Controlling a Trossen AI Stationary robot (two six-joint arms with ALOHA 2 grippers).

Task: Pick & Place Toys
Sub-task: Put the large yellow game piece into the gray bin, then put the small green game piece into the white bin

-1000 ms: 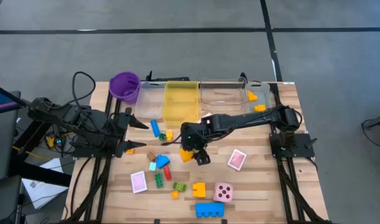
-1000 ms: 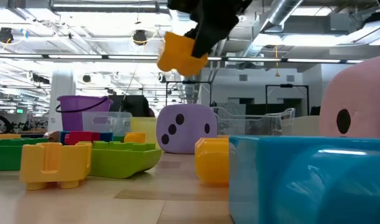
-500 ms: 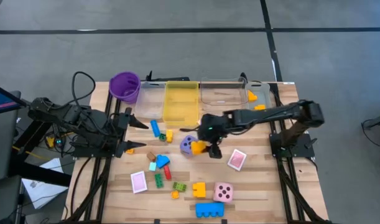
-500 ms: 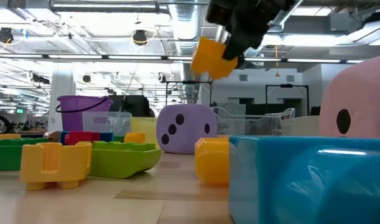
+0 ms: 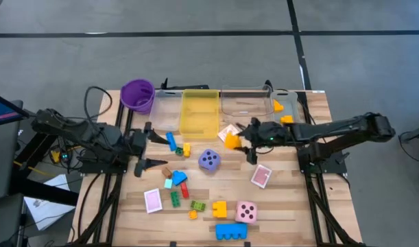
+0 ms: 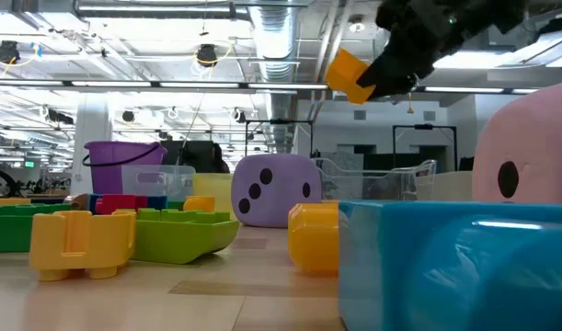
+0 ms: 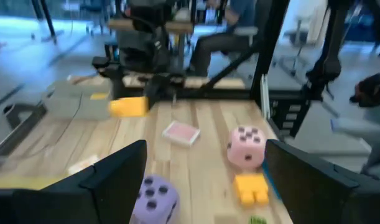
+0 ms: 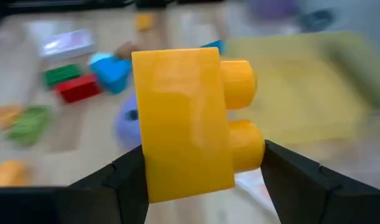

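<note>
My right gripper point(image 5: 238, 141) is shut on an orange-yellow brick point(image 5: 230, 142), high over the table near the yellow bin's point(image 5: 199, 112) near right corner; the brick also shows in the low view point(image 6: 351, 75). My left gripper point(image 5: 153, 147) is open and empty at the table's left. A purple die point(image 5: 209, 160) and a pink die point(image 5: 246, 211) rest on the table. Several small bricks point(image 5: 178, 180) and pink-backed cards point(image 5: 261, 175) lie flat on the table. My right gripper pinches the orange-yellow brick between its two fingers point(image 8: 124, 177), one on each of two opposite faces point(image 8: 153, 177). The fingers come from the table's right, reaching roughly level toward its left. The brick is lifted clear of the table, its two studs point(image 8: 238, 112) pointing sideways.
A purple cup point(image 5: 137, 95) stands at the far left. Clear bins point(image 5: 247, 103) flank the yellow bin along the far edge. A card point(image 5: 227, 131) lies just beyond the held brick. A large blue brick point(image 5: 231, 231) sits at the near edge.
My right gripper has carried the orange-yellow brick toward the table's right and far edges, from over the purple die to near the yellow bin's near right corner. The brick has stayed clear of the table.
</note>
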